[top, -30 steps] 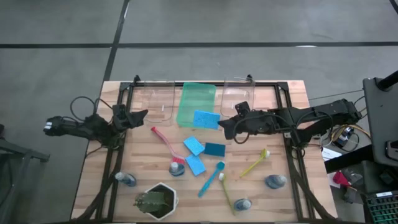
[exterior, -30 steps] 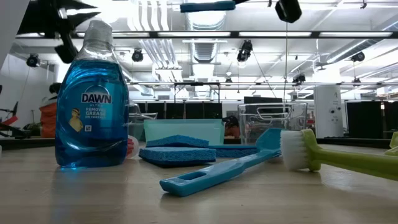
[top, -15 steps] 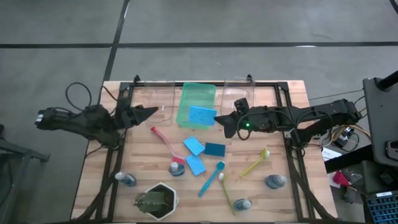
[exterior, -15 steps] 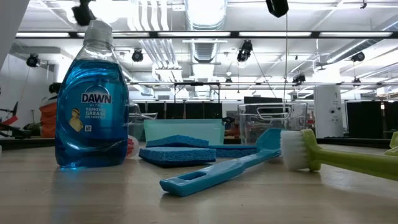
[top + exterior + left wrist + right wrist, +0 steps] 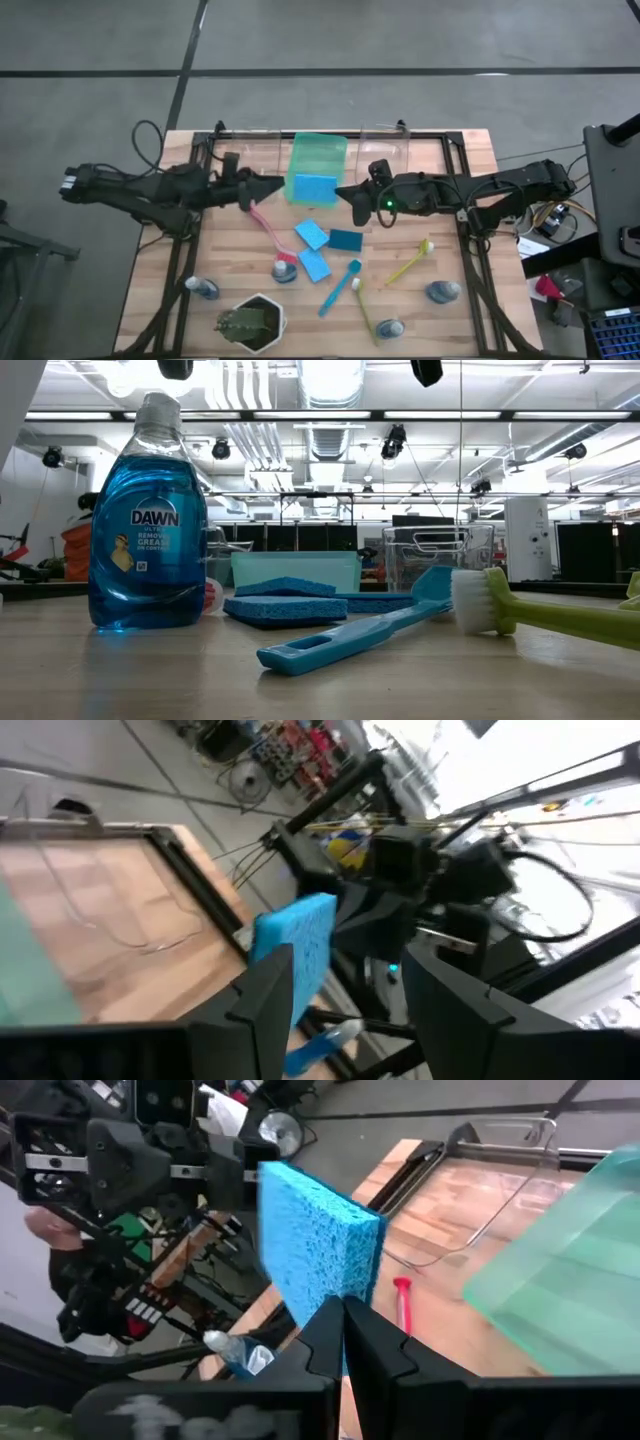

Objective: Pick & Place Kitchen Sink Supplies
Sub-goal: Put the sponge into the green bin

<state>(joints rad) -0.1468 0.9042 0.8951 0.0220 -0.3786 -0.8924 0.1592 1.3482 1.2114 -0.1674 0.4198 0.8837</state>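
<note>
Sponge (image 5: 312,186) carried left | right claw (image 5: 345,193) pinching, probably over tray (image 5: 318,152)

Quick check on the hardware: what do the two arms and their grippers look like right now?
Both arms are black and slender, each trailing looped black cables. The left gripper and right gripper have two dark, tapered, angular fingers. A small green light glows on the right arm.

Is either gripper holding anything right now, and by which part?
The right gripper pinches a blue sponge by one edge. The left gripper is open and empty.
</note>
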